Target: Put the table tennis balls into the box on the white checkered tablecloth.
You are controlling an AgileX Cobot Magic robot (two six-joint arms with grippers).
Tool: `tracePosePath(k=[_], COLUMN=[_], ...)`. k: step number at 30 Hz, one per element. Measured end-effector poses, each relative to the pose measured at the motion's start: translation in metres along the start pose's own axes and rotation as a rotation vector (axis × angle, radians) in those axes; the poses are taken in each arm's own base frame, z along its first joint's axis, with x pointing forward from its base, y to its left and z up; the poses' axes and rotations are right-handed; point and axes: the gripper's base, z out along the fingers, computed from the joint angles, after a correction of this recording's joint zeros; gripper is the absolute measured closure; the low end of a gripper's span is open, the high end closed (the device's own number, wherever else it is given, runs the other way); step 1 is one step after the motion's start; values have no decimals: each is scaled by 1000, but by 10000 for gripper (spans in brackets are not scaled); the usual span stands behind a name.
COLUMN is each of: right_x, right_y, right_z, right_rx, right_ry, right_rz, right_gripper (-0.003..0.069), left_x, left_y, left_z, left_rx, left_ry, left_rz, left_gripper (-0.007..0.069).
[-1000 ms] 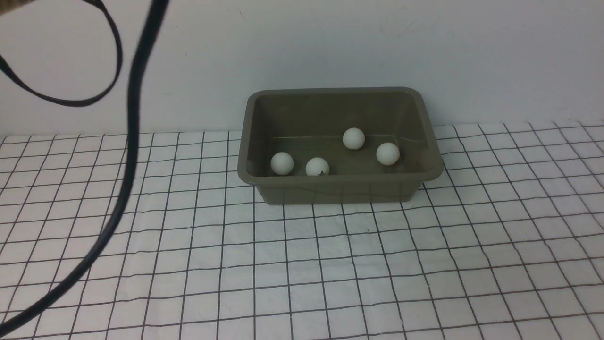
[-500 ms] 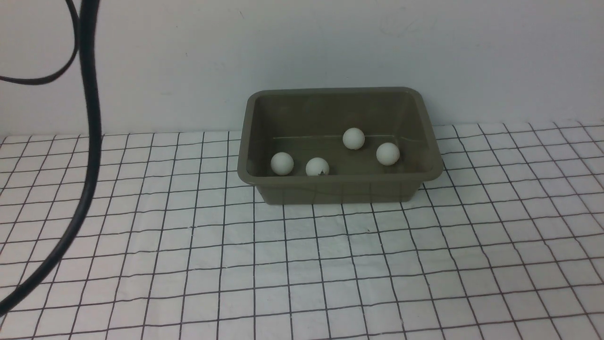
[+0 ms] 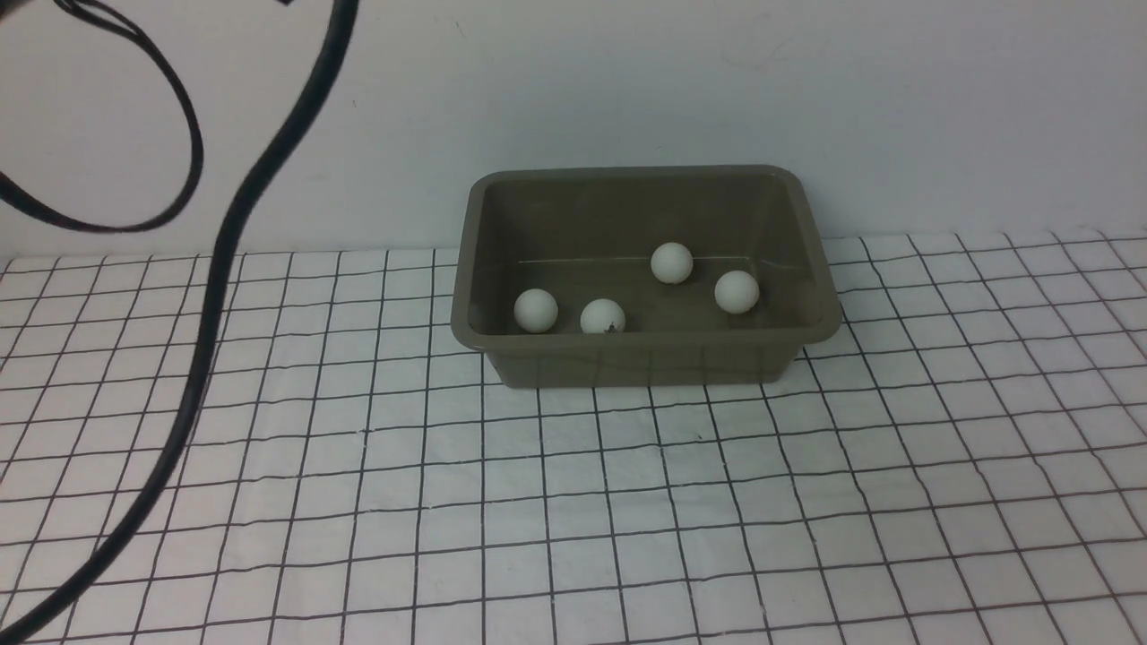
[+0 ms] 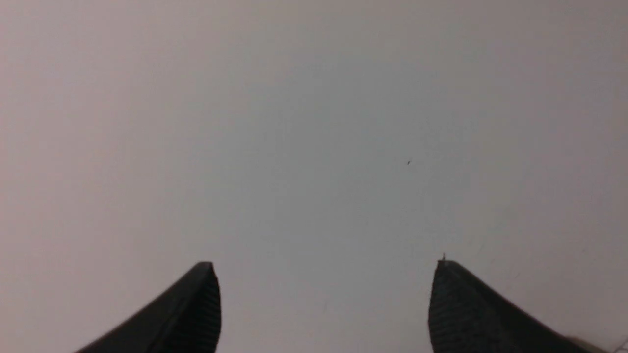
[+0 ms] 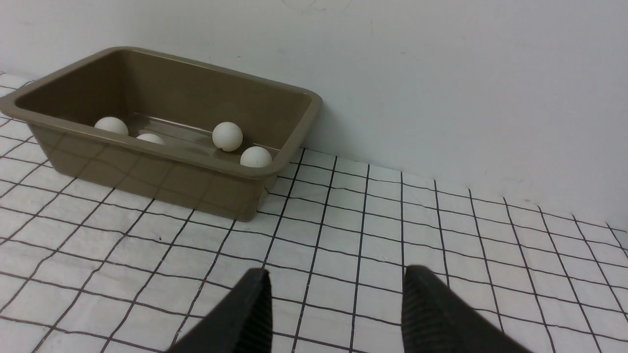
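On my front view, all four table tennis balls [image 3: 670, 262] sit inside the box [image 3: 645, 358] at upper centre on the white checkered tablecloth [image 3: 573, 502]; neither gripper shows there. Only the wrist views show them: left gripper [image 4: 326, 262] wide apart against blank wall, right gripper [image 5: 336, 279] parted too, both empty.

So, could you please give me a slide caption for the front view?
Four table tennis balls lie in the olive box on the checkered tablecloth; a black cable hangs at left.
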Motion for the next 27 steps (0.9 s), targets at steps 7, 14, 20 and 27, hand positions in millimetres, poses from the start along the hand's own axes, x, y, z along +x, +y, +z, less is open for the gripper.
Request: tracePosePath(k=[7, 14, 20, 27], right_x=[0, 0, 0, 1], right_y=[0, 0, 0, 0], right_z=[0, 0, 0, 0], right_rx=[0, 0, -3, -3], right_ry=[0, 0, 5, 7], right_rz=[0, 0, 0, 0], right_gripper=[321, 321, 321, 321], left_x=[71, 106, 119, 142], left_y=[-11, -17, -18, -23], left_z=[-9, -62, -114, -161], left_rx=[-72, -133, -201, -248], left_ry=[330, 425, 395, 344], left_rz=[-131, -247, -336, -388], left_gripper=[114, 114, 114, 114])
